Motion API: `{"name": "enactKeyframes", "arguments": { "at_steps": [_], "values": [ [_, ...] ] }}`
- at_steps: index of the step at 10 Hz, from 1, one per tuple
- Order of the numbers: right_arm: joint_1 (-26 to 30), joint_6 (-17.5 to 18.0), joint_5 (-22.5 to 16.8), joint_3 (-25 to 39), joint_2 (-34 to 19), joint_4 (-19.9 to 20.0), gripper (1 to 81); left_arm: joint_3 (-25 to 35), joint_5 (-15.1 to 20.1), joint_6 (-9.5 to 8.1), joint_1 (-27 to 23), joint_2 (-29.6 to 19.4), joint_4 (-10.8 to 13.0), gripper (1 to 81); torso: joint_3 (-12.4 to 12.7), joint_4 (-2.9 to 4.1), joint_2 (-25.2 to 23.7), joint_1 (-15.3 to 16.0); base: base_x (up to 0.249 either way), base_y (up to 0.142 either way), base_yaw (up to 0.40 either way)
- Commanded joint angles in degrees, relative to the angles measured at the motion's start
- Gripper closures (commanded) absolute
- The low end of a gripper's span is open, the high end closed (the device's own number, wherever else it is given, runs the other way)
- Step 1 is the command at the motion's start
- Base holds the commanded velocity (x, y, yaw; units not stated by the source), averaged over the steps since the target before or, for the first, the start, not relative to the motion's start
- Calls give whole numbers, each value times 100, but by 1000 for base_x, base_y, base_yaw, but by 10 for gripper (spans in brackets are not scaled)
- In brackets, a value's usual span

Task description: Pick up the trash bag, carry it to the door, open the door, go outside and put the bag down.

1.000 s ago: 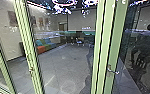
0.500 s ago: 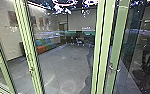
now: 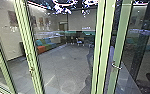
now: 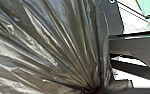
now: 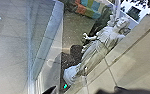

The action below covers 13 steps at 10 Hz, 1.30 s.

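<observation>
The trash bag (image 4: 66, 42), dark and shiny, is large in the left wrist view, its folds drawn together to one point. My left gripper (image 4: 97, 88) is shut on the bag at that gathered place. The glass door has a pale green frame (image 3: 121, 47) and a metal handle (image 3: 116, 65) on the right of the head view, standing at an angle to the green post (image 3: 102, 47) beside it. I cannot tell how my right gripper stands.
Behind the glass a grey floor (image 3: 66, 62) stretches to a multicoloured sofa (image 3: 42, 46) and a chair (image 3: 79, 41). Another green post (image 3: 29, 50) rises at the left. A pale statue (image 5: 98, 47) shows in the right wrist view, by tiled floor (image 5: 116, 67).
The door's green edge and handle have swung right, away from the post, and the gap beside the post is wider. Reflections in its glass have shifted. The rest of the head view holds still.
</observation>
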Motion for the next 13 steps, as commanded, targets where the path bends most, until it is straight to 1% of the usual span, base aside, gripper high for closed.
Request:
{"name": "enactKeyframes", "arguments": {
  "at_steps": [1, 3, 4, 6, 7, 8, 9, 10, 11, 12, 13],
  "values": [
    [854, -531, -101, -198, -242, -586, 10, 33, 460, 11, -269, 34, -47, 811, 0, 0, 0, 1, 0, 0, 0],
    [810, -761, -172, -215, -313, -560, 10, 33, 460, 11, -269, 34, -56, 811, 0, 0, 0, 3, 0, 0, 0],
    [802, -866, -313, -171, -383, -507, 10, 33, 460, 11, -269, 25, -56, 811, 0, 0, 0, 6, 0, 0, 0],
    [627, -875, -383, -162, -453, -437, 10, 33, 460, 11, -269, 43, -56, 811, 0, 0, 0, 6, 0, 0, 0],
    [504, -875, -383, -189, -462, -419, 10, 33, 460, 11, -269, 43, -56, 811, 150, 0, 0, 6, 0, 0, 0],
    [424, -875, -383, -206, -462, -419, 10, 33, 460, 11, -269, 25, -56, 811, 263, -248, 0, 6, 0, 0, 0],
    [354, -875, -366, -259, -462, -419, 10, 33, 460, 11, -269, 16, -56, 811, 311, -385, 0, 8, 0, 0, 0],
    [301, -884, -366, -320, -471, -454, 10, 33, 460, 11, -252, 16, -56, 811, 382, -497, 0, 8, 0, 0, 0],
    [239, -892, -357, -381, -471, -498, 10, 33, 469, 11, -252, 25, -56, 811, 466, -645, 0, 8, 0, 0, 0],
    [178, -962, -313, -513, -462, -507, 10, 33, 460, 11, -268, 25, -56, 811, 292, -409, 0, 8, 0, 0, 0],
    [151, -1086, -260, -690, -453, -507, 10, 33, 469, 11, -251, 25, -56, 811, 325, -537, -2, 3, 0, 0, 0]
  ]
}}
